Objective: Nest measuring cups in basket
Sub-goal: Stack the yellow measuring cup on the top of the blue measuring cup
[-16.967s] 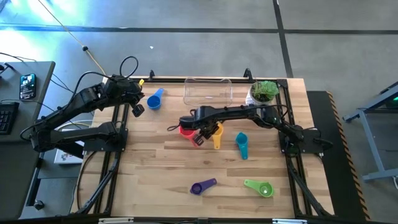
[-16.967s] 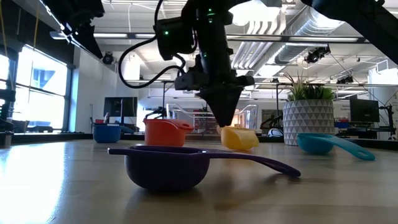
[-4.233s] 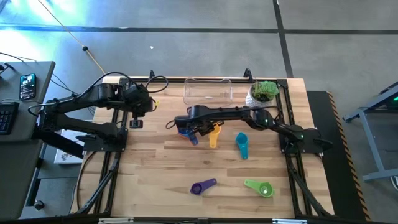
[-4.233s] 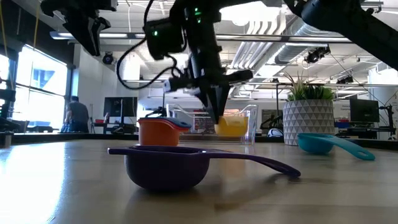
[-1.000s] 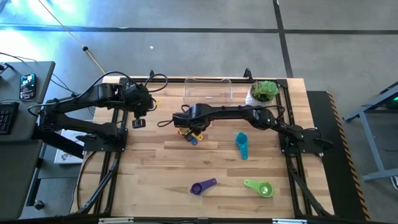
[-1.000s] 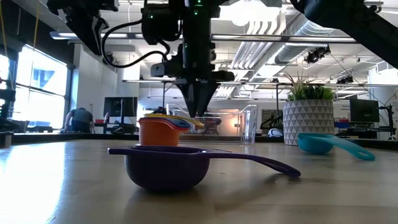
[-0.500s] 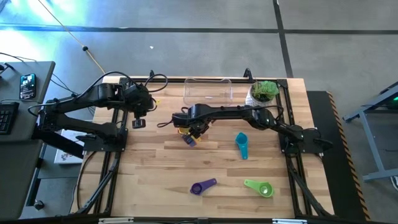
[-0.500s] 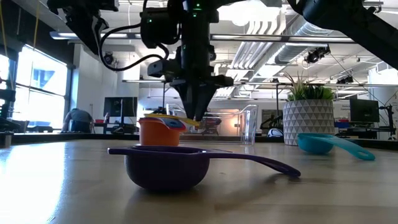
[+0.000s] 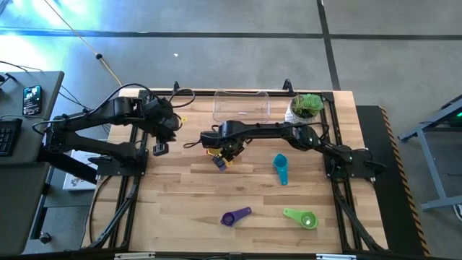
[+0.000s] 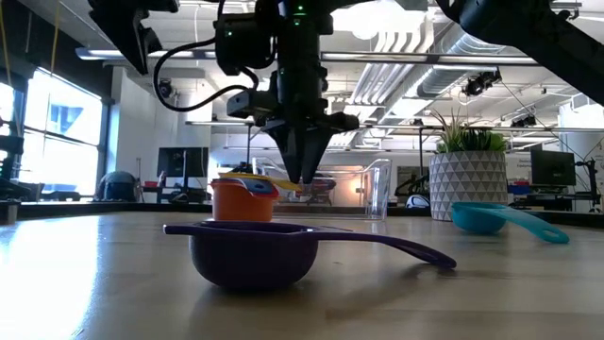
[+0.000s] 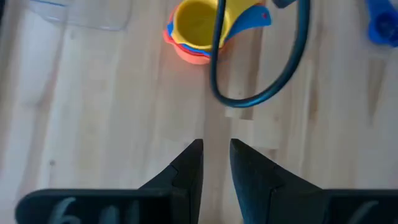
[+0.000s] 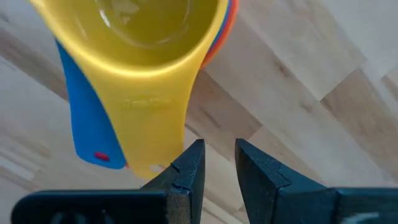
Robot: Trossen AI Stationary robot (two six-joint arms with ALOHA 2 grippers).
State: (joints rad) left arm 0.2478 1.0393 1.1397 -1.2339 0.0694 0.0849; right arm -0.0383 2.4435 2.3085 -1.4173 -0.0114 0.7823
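Note:
A yellow measuring cup [image 12: 134,31] sits nested in a blue one [image 12: 81,118] and an orange one [image 10: 243,200], a stack [image 9: 215,154] standing on the table in front of the clear basket [image 9: 241,105]. My right gripper [image 12: 219,158] points down just beside the free end of the yellow handle [image 12: 152,140], open by a narrow gap with bare wood showing between its fingers. My left gripper [image 11: 216,152] hangs high over the table's left part [image 9: 159,149], narrowly open and holding nothing. The teal [image 9: 280,168], purple [image 9: 235,216] and green [image 9: 300,217] cups lie loose on the table. My right gripper stands with one finger [image 12: 186,165] right next to the free end of the yellow handle. I cannot tell whether it touches the handle. Nothing is between its two fingers.
A white pot with a green plant [image 9: 306,106] stands at the far right, beside the basket. A black cable loop [image 11: 261,93] hangs between my left gripper and the stack. The purple cup [image 10: 250,255] lies near the front edge, and bare wood surrounds the stack.
My left gripper has turned and moved a short way level over the table. My right gripper has tipped slightly above the stack. The stack of cups has stayed where it was.

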